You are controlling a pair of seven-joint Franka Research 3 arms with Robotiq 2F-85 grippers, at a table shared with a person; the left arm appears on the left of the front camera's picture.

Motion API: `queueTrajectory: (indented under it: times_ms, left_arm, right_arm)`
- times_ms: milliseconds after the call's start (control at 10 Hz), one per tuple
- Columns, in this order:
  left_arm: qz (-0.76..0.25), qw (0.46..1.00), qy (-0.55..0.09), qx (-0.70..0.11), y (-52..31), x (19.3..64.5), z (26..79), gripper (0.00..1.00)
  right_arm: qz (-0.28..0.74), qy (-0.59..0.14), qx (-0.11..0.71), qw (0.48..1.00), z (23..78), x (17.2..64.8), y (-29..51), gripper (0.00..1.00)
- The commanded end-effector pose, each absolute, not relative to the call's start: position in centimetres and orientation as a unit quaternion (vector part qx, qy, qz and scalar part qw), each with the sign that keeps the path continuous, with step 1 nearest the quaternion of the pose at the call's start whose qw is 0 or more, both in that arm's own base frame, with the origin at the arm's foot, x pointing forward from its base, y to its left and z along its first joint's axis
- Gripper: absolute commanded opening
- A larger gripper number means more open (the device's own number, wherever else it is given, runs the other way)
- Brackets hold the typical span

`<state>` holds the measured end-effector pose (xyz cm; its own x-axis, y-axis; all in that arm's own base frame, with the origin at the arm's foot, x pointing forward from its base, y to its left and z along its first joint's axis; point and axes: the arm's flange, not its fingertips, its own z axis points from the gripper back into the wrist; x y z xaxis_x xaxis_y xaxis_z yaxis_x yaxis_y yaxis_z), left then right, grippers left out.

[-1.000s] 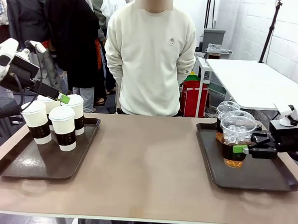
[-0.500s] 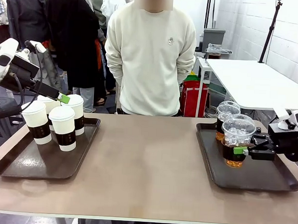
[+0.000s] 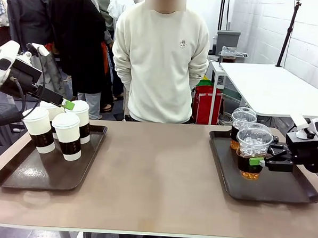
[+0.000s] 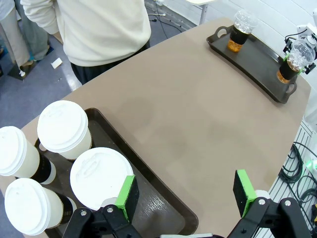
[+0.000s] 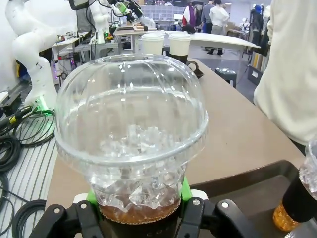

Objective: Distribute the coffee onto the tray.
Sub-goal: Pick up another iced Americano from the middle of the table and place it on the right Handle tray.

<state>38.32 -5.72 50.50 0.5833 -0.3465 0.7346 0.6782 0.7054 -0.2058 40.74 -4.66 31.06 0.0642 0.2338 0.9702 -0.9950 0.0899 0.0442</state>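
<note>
Since a second ago, the iced cup (image 3: 251, 153) held in the right gripper (image 3: 261, 161) has been lowered and now sits at or just above the right tray (image 3: 304, 190), in front of the second iced cup (image 3: 242, 123). The fingers are clamped on its dark band. A release is judged to come next. The left gripper (image 3: 67, 104) is kept unmoved, fingers wide and empty, above the four lidded paper cups (image 3: 67, 135) on the left tray (image 3: 17, 178).

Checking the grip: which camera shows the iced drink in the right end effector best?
Right wrist view: the held iced cup is close up, green pads on both sides. Front view shows it smaller, on the right tray; left wrist view, tiny.
</note>
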Motion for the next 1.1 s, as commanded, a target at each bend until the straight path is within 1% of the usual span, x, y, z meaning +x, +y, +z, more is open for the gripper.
queueTrajectory:
  times_ms: [0, 300, 600, 1000]
  left_arm:
    - [-0.296, 0.855, -0.345, -0.249, -5.8, 38.4, 50.4, 1.0]
    - [-0.296, 0.855, -0.345, -0.249, -5.8, 38.4, 50.4, 1.0]
    - [-0.296, 0.855, -0.345, -0.249, -5.8, 38.4, 50.4, 1.0]
    - [-0.296, 0.855, -0.345, -0.249, -5.8, 38.4, 50.4, 1.0]
  right_arm:
    - [0.527, -0.452, 0.442, 0.568, 30.2, 42.1, -5.3, 0.65]
    - [0.523, -0.46, 0.457, 0.553, 28.6, 43.5, -6.1, 0.65]
    - [0.515, -0.465, 0.456, 0.557, 27.0, 44.8, -6.5, 0.65]
    - [0.497, -0.457, 0.476, 0.564, 25.0, 46.3, -6.8, 0.65]
